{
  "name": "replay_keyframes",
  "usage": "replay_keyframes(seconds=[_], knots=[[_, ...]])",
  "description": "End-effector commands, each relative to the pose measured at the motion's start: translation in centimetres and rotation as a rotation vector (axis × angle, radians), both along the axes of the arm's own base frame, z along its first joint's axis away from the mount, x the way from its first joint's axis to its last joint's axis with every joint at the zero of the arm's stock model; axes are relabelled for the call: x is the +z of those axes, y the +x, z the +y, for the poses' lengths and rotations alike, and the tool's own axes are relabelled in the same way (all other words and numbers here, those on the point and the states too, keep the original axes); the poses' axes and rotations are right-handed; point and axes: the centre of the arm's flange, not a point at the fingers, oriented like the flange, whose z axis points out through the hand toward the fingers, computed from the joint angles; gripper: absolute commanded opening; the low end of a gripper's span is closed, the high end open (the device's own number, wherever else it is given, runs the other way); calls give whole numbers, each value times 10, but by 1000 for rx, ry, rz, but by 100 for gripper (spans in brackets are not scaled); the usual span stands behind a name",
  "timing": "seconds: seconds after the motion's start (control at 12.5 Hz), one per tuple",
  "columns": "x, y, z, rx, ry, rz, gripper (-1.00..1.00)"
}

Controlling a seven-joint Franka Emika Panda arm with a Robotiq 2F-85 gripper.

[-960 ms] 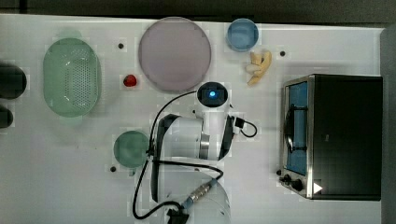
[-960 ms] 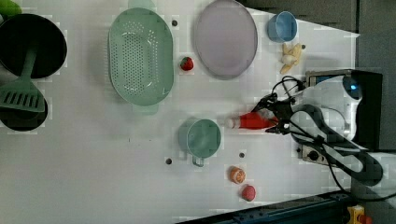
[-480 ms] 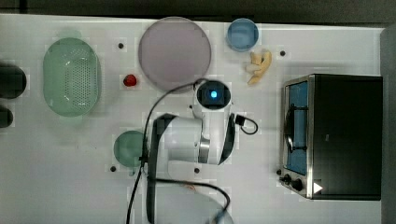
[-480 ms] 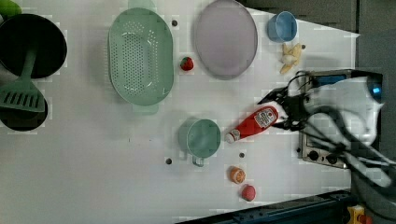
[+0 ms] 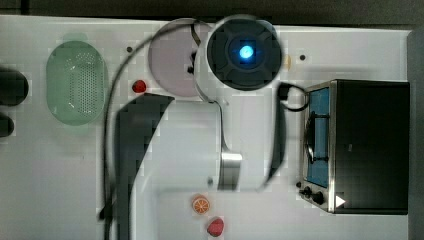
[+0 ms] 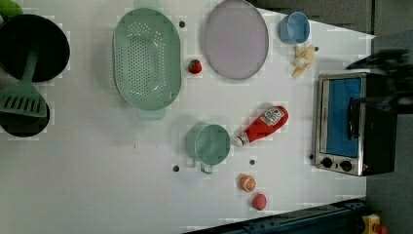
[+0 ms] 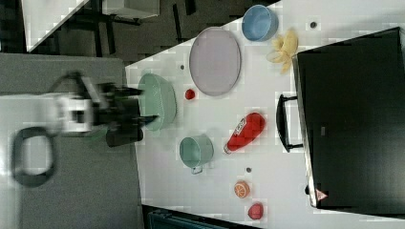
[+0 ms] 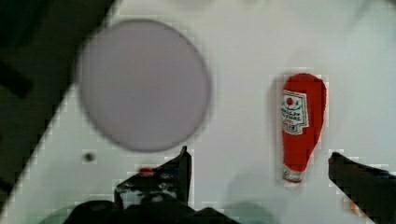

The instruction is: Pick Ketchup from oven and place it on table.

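The ketchup (image 6: 263, 125) is a red bottle with a white cap. It lies flat on the white table (image 6: 97, 170) between the green mug (image 6: 210, 144) and the oven (image 6: 348, 124), cap end toward the mug. The oven's glass door is shut. In the right view my gripper (image 7: 145, 104) hangs high above the table, well away from the ketchup (image 7: 246, 131). In the wrist view the ketchup (image 8: 301, 123) lies far below, and the gripper (image 8: 261, 177) is open with nothing between its dark fingers (image 8: 180, 170).
A green colander (image 6: 146, 58), a strawberry (image 6: 195, 66), a lilac plate (image 6: 235, 39), a blue bowl (image 6: 294, 28) and a banana (image 6: 303, 59) lie along the left view's top. An orange slice (image 6: 247, 183) and a red fruit (image 6: 259, 201) sit below the ketchup. A black pan with a spatula (image 6: 24, 95) is at the left view's left.
The gripper has let go of the ketchup, which tipped to lie at a slant on the table. The arm then rose high, toward the top camera.
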Motion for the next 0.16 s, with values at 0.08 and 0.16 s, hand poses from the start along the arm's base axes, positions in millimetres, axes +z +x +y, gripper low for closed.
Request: replay_keyframes(seconds=[0.08,0.16], knots=[[23,-6,-18,-55,-15,106,100],[37,-10,-19,-51,-32,136,100]])
